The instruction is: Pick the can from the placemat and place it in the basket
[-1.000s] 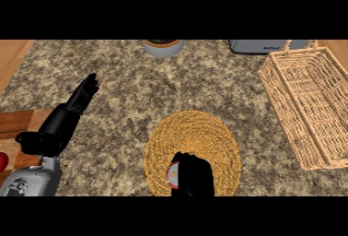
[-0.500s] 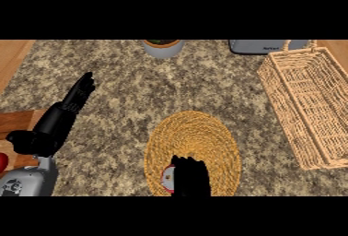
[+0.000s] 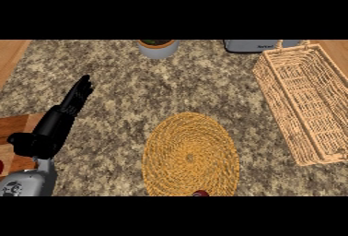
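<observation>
Grabbing the can (image 3: 200,193): likely rigid, light, slick, so wrap its sides. Only a sliver shows at placemat (image 3: 190,154) edge. Left hand (image 3: 73,102) fingers straight, resting; your right hand's unseen.

We count one round woven placemat (image 3: 190,156) near the middle of the counter, and one long wicker basket (image 3: 306,103) at the right. At the far edge we see one grey pot (image 3: 158,47) and one grey appliance (image 3: 253,45). One black hand (image 3: 75,99) shows at the left. At the placemat's near edge, one small red object (image 3: 199,193) peeks in; we cannot identify it.
</observation>
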`<state>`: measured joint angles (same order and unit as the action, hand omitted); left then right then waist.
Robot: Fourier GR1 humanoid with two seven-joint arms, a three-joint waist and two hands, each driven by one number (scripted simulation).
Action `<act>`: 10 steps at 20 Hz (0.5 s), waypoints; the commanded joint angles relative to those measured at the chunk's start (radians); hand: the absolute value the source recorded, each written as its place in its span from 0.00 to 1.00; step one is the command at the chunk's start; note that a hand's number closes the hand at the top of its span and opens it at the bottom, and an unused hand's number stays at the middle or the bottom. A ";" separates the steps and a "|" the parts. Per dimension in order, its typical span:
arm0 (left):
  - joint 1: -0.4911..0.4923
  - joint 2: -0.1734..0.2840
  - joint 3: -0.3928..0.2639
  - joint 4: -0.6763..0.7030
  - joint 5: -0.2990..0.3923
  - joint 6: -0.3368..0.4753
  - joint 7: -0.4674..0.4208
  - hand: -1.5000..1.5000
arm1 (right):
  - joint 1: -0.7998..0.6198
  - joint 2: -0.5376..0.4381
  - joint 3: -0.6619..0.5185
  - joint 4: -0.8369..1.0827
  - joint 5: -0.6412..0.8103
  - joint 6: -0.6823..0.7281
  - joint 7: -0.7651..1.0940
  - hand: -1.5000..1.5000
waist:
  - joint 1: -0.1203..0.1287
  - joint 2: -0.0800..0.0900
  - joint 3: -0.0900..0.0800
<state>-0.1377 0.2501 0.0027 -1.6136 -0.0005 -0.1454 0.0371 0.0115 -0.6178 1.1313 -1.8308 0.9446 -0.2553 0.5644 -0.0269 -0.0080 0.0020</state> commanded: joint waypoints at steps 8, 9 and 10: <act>0.036 0.000 0.010 0.012 0.008 -0.015 -0.036 0.50 | 0.259 -0.390 -0.043 -0.495 -0.299 -0.421 -0.410 1.00 | -0.013 0.003 0.001; 0.009 -0.009 0.004 -0.006 -0.010 0.012 -0.017 0.50 | 0.262 -0.389 -0.054 -0.563 -0.333 -0.436 -0.414 1.00 | -0.011 0.003 0.002; 0.027 0.003 0.008 -0.007 -0.001 -0.004 -0.009 0.50 | 0.293 -0.445 -0.059 -0.631 -0.342 -0.456 -0.422 1.00 | -0.018 -0.001 0.002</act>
<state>-0.1190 0.2501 0.0099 -1.6166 0.0001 -0.1481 0.0217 0.2362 -0.9622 1.0897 -2.2702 0.6756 -0.6092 0.2196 -0.0364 -0.0053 0.0034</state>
